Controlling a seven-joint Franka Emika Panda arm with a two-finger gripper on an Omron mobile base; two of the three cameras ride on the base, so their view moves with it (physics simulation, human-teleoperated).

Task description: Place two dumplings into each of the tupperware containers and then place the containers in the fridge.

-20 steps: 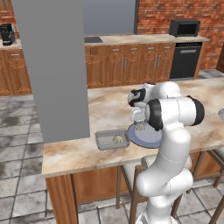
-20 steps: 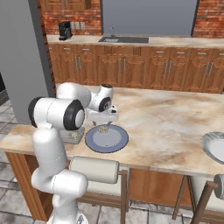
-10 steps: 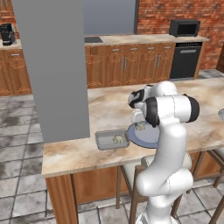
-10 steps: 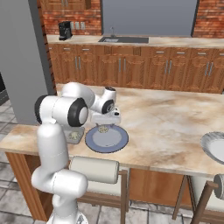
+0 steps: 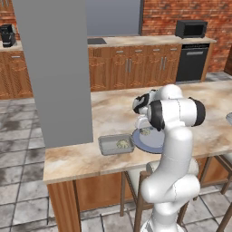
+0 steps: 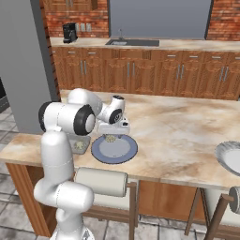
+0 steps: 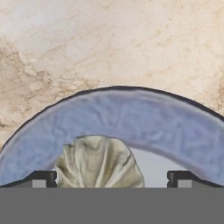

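On the marbled beige stone worktop [image 5: 108,113] lies a round blue-grey plate [image 6: 114,149] with a broad matte rim, and on its far side sits a small creased beige dumpling [image 7: 99,162], its surface folded and mottled. Over that dumpling the robot's hand [image 7: 112,178] hangs with its two dark fingertips [image 7: 41,178] spread wide, one on each side of the lump and clear of it; nothing is gripped. Just left of the plate rests a shallow grey rectangular tupperware container [image 5: 116,145] with a raised rim, holding a pale dumpling-like lump [image 5: 122,144] near its middle. From the right base view the same tub is partly hidden behind the white arm. At the far right of the worktop, well apart, the edge of a round white plate [image 6: 228,157] shows. A tall flat grey fridge door [image 5: 53,72] stands at the left end of the worktop. Behind, along the far wall, run brown wooden cabinets [image 5: 131,70] under red brick, with a black microwave [image 5: 191,29], a black dishwasher [image 5: 192,62] and a dark coffee machine [image 6: 69,33]. Grey stone tiles [image 5: 20,181] cover the floor
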